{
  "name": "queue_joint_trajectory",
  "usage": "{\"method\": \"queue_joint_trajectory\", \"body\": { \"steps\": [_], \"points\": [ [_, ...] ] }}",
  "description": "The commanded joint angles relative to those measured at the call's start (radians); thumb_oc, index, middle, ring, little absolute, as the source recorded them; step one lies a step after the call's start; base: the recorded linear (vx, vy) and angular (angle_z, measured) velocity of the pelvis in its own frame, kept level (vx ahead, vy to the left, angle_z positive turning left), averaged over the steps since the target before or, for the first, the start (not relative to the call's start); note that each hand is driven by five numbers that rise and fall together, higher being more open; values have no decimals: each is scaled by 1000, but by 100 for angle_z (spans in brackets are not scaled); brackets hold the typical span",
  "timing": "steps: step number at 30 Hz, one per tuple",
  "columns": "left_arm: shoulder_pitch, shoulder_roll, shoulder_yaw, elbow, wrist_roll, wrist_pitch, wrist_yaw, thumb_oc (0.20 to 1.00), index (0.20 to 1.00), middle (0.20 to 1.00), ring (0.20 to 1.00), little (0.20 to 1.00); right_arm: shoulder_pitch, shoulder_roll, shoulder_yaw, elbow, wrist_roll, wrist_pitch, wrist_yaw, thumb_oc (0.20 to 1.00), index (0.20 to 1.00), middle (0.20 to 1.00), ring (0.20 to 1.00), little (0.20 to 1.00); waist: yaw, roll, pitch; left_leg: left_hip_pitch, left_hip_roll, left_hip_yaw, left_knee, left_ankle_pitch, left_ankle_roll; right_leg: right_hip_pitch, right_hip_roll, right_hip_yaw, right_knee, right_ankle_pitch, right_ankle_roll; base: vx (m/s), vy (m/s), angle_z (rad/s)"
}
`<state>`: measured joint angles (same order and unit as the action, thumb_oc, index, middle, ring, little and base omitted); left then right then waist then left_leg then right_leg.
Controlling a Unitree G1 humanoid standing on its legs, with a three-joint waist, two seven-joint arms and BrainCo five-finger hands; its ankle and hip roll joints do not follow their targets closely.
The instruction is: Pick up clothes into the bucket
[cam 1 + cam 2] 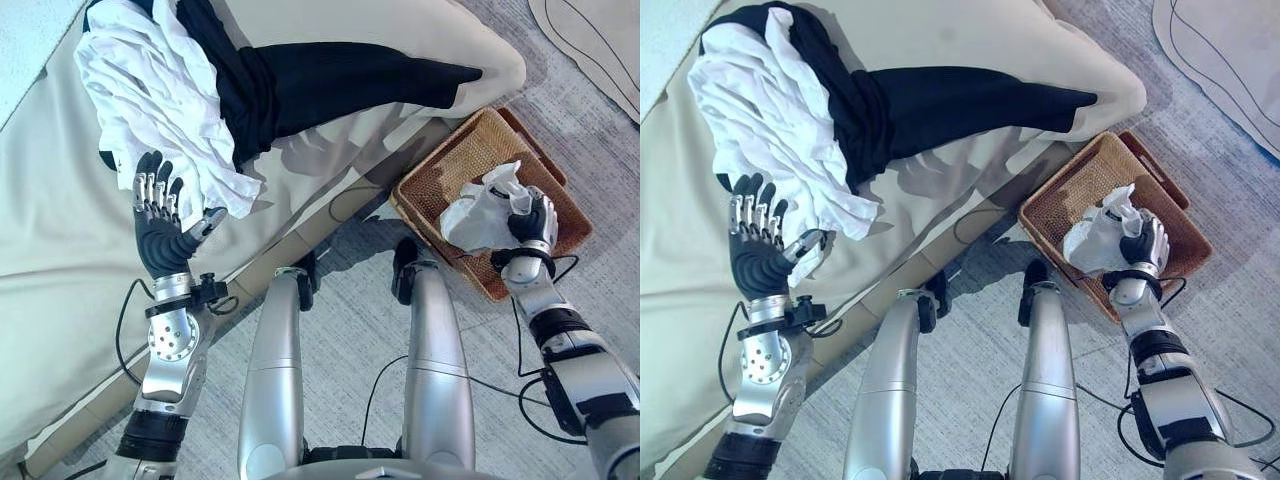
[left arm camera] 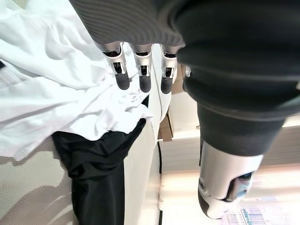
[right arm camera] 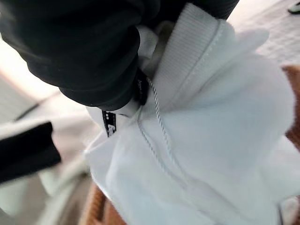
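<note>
A white shirt (image 1: 150,80) and a black garment (image 1: 330,85) lie heaped on the beige mattress (image 1: 60,230). My left hand (image 1: 160,215) stands open beside the white shirt's lower edge, its straight fingers (image 2: 140,77) over the cloth. A woven brown basket (image 1: 455,165) sits on the floor to the right. My right hand (image 1: 530,222) is over the basket, shut on a bunched white garment (image 1: 480,210) that hangs into the basket; the white garment (image 3: 211,140) shows under the palm in the right wrist view.
The mattress edge runs diagonally between my left hand and the basket. Grey carpet (image 1: 340,330) lies below it. A pale rug (image 1: 600,40) lies at the upper right, beyond the basket.
</note>
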<state>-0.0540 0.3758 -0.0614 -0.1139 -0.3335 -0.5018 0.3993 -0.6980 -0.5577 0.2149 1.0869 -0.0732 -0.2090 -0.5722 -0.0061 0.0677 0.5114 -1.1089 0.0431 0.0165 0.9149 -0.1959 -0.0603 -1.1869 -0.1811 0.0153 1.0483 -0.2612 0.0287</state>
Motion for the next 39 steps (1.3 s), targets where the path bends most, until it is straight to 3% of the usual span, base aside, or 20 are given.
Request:
{"method": "queue_joint_trajectory", "body": {
  "steps": [1, 11, 28, 29, 30, 32, 39],
  "points": [
    [31, 6, -3, -65, -12, -66, 19, 1000, 1000, 1000, 1000, 1000, 5, -29, 33, 78, -49, 18, -1, 200, 200, 200, 200, 200, -14, 21, -76, -41, -20, -31, 149, -146, 50, 11, -12, 86, -63, 56, 57, 0, 0, 0],
    [37, 17, -1, -86, -16, -56, 25, 1000, 1000, 1000, 1000, 1000, -45, -74, 29, 141, -34, 44, -6, 200, 200, 200, 200, 200, -4, 20, -72, -91, -27, -28, 223, -168, 56, -43, -11, 104, 14, 35, 52, 8, 0, 5],
    [41, 17, -2, -97, -32, -60, 19, 1000, 1000, 1000, 1000, 1000, -106, -101, 34, 158, -45, 58, -48, 200, 200, 200, 200, 200, 2, 17, -115, -96, -33, -26, 166, -147, 62, -46, -13, 98, -47, 55, 56, 0, 1, 0],
    [37, 16, -4, -89, -35, -59, 18, 1000, 1000, 1000, 1000, 1000, -114, -98, 32, 167, -40, 62, -47, 338, 338, 338, 338, 338, 2, 17, -117, -95, -32, -25, 157, -145, 62, -45, -14, 97, -55, 57, 57, 0, 0, 0],
    [35, 16, -5, -90, -35, -59, 19, 1000, 1000, 1000, 1000, 1000, -117, -96, 31, 176, -39, 64, -48, 736, 736, 736, 736, 736, 2, 18, -118, -93, -32, -25, 152, -142, 63, -44, -15, 96, -60, 59, 58, 0, 0, 0],
    [34, 15, -6, -90, -35, -58, 20, 1000, 1000, 1000, 1000, 1000, -125, -89, 28, 180, -35, 68, -53, 1000, 1000, 1000, 1000, 1000, 2, 18, -119, -90, -31, -22, 138, -138, 63, -42, -16, 94, -72, 65, 59, 0, 0, 0],
    [21, 16, -5, -75, -30, -57, 22, 1000, 1000, 1000, 1000, 1000, -132, -66, -27, 194, 46, 52, -67, 1000, 1000, 1000, 1000, 1000, 1, 22, -124, -47, -31, 1, 38, -101, 56, -2, -29, 86, -169, 100, 65, -4, 3, 0]
  ]
}}
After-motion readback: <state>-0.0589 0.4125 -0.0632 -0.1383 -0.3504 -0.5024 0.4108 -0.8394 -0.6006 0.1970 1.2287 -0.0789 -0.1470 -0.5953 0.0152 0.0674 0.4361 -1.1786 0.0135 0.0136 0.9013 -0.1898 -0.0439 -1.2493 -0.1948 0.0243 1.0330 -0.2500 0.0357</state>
